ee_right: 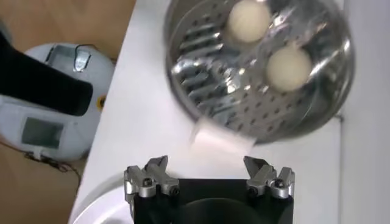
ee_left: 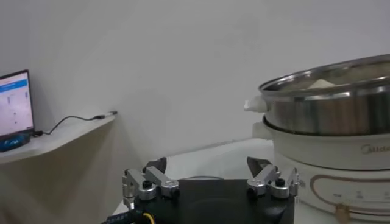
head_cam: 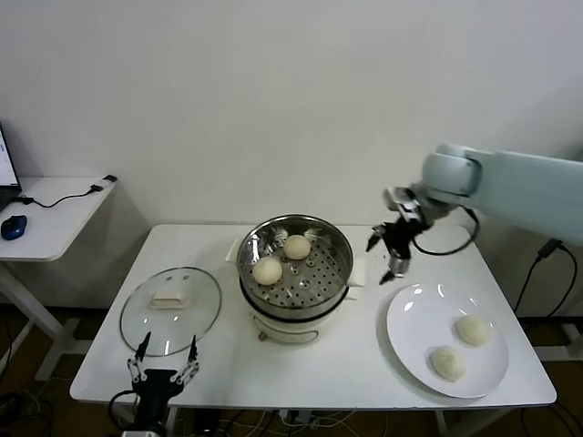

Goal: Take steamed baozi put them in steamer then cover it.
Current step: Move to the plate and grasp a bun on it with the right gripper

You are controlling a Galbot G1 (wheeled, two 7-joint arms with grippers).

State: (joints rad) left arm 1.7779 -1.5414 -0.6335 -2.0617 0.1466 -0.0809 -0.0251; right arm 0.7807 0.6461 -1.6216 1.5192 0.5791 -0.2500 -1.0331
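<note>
Steamer [ee_left: 341, 115] cut off at 3 o'clock edge in left wrist view; laptop [head_cam: 5, 168] cropped at 9 o'clock, head view.

Right arm extended in from the right, wrist bent downward; right gripper [head_cam: 390, 253] raised, fingers spread wide, nothing between them. Left gripper [head_cam: 164, 360] low at the near edge, fingers pointing forward, spread wide and empty, arm parked.
</note>
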